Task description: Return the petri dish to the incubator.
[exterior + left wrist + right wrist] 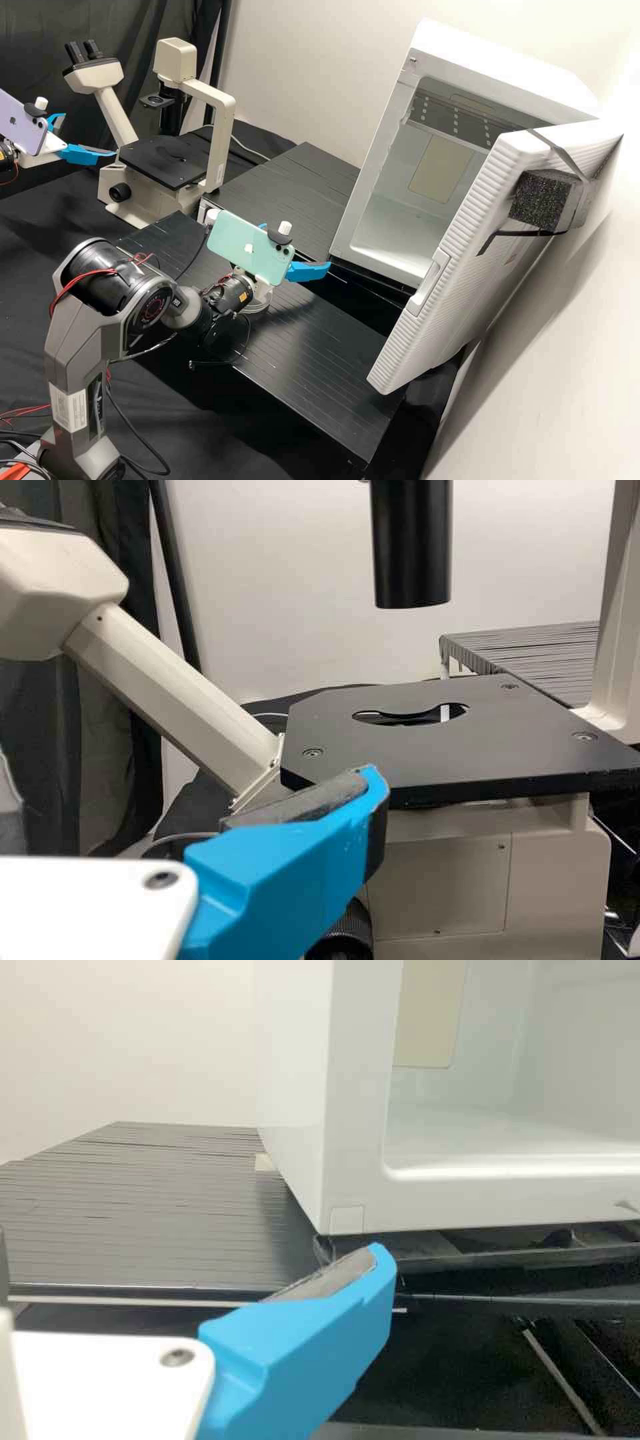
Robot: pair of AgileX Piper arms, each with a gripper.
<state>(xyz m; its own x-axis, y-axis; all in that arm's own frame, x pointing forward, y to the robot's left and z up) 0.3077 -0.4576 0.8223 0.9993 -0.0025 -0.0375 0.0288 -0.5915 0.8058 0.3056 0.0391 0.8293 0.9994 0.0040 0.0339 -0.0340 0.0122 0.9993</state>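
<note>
The position of the petri dish cannot be told with certainty. Light, stiff, slippery plastic is to be expected; it should be gripped gently by its rim and kept level, as the lid could slip or crack. At the upper left, the left hand [89, 136] is held with fingers apart near the microscope [223, 137]; at centre, the right hand [297, 246] is likewise spread, near the open incubator [567, 77]. The bench [320, 393] is black and grooved, backed by a pale wall [303, 80] and dark curtain [33, 67].
</note>
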